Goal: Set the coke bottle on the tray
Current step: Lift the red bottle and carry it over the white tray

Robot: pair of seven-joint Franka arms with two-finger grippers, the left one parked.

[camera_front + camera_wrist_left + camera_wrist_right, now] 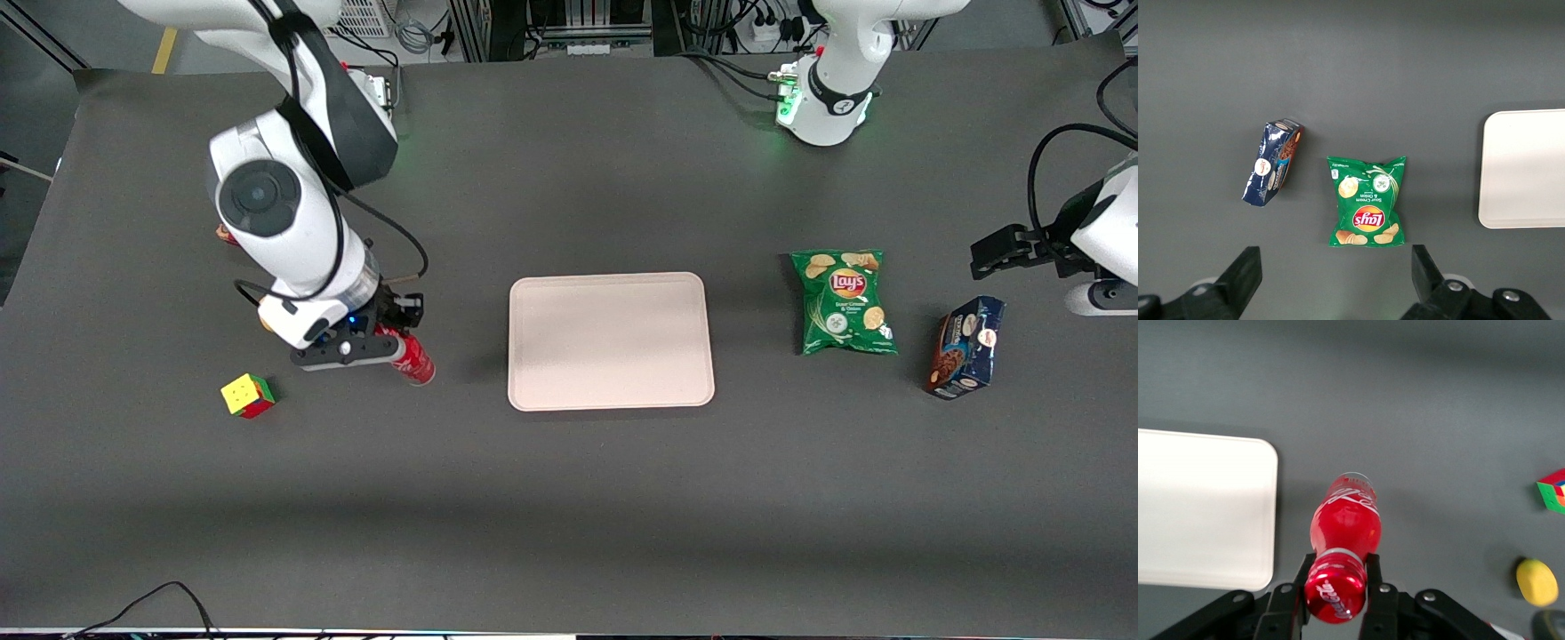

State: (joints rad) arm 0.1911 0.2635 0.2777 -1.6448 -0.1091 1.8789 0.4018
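The coke bottle (414, 362), all red with white lettering, is held by my gripper (384, 343), which is shut on its neck just under the cap. In the right wrist view the fingers (1373, 577) press both sides of the neck, the cap faces the camera, and the bottle (1345, 523) points base-down at the dark table. The base hangs clear of the table. The pale tray (610, 341) lies flat and bare a short way from the bottle, toward the parked arm's end. Its rounded corner (1261, 453) shows close beside the bottle.
A coloured cube (248, 395) lies near the gripper, nearer the front camera, with a yellow fruit (1537, 582) close by. A green Lay's chips bag (843, 302) and a dark blue cookie box (966, 347) lie toward the parked arm's end.
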